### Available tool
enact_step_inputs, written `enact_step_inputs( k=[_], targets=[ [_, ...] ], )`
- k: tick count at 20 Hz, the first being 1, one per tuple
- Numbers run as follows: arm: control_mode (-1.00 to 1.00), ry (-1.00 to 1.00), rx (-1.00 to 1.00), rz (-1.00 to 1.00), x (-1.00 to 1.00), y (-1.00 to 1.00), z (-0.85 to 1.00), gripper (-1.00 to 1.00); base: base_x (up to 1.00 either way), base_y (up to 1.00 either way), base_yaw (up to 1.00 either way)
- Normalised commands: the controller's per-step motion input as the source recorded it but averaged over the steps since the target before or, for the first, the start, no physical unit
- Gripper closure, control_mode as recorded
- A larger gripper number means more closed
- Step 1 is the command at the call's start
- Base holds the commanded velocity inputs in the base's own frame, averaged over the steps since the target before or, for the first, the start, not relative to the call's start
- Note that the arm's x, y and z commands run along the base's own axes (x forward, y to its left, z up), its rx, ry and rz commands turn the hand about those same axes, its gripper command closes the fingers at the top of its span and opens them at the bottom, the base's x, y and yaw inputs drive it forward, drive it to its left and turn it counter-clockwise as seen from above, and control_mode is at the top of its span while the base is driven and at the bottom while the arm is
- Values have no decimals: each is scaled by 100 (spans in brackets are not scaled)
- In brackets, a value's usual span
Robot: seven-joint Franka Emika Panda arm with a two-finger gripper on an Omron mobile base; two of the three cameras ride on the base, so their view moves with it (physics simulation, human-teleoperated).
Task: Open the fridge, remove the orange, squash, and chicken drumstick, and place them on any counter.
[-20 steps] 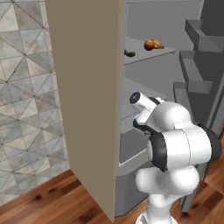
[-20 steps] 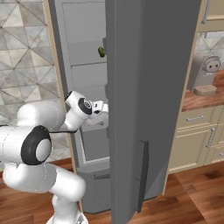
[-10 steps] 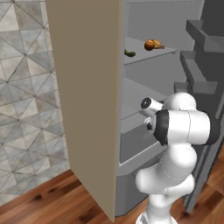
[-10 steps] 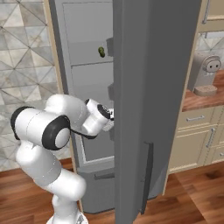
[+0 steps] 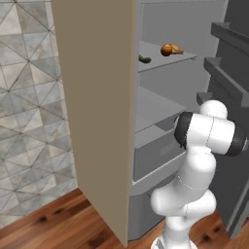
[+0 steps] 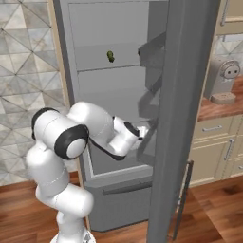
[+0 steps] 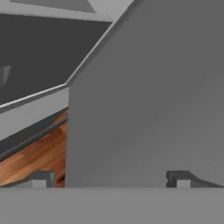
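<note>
The fridge [image 5: 160, 102] stands open, and its grey door [image 6: 187, 109] is swung out to the right. On an upper shelf lie the orange [image 5: 166, 49], the chicken drumstick [image 5: 177, 50] just right of it, and the dark green squash [image 5: 144, 59] nearer the front. From the other side the squash [image 6: 110, 56] shows on the same shelf. My gripper [image 6: 143, 130] sits low beside the door's inner side, well below that shelf. In the hand view my gripper [image 7: 109, 179] is open, with the grey door [image 7: 148, 100] close ahead and nothing held. The counter is to the right of the fridge door.
A tall beige panel [image 5: 97, 112] flanks the fridge on the left. Door shelves [image 5: 228, 63] jut inward on the right. A coffee machine [image 6: 223, 80] stands on a wood worktop [image 6: 216, 108] over beige cabinets. Wood floor [image 5: 53, 223] lies below.
My arm has swung right across the fridge opening, carrying the hand from the middle of the fridge to the door's inner side. The food has not moved.
</note>
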Motion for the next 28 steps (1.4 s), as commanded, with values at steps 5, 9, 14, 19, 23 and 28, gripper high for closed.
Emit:
enact_step_inputs(
  k=[5, 9, 14, 19, 23, 28],
  targets=[
    [-100, -20, 0, -2, -19, -100, 14, -100, 0, 0, 0],
    [-100, -29, 9, -1, -11, -100, 35, -100, 0, 0, 0],
    [-100, -29, 18, 4, -49, -63, 32, -100, 0, 0, 0],
    [-100, -10, 19, 21, -83, 82, 36, -100, 0, 0, 0],
    [-100, 0, 16, 25, -60, 100, 46, -100, 0, 0, 0],
    [-100, 5, 25, 18, -20, 100, 89, -100, 0, 0, 0]
  ],
)
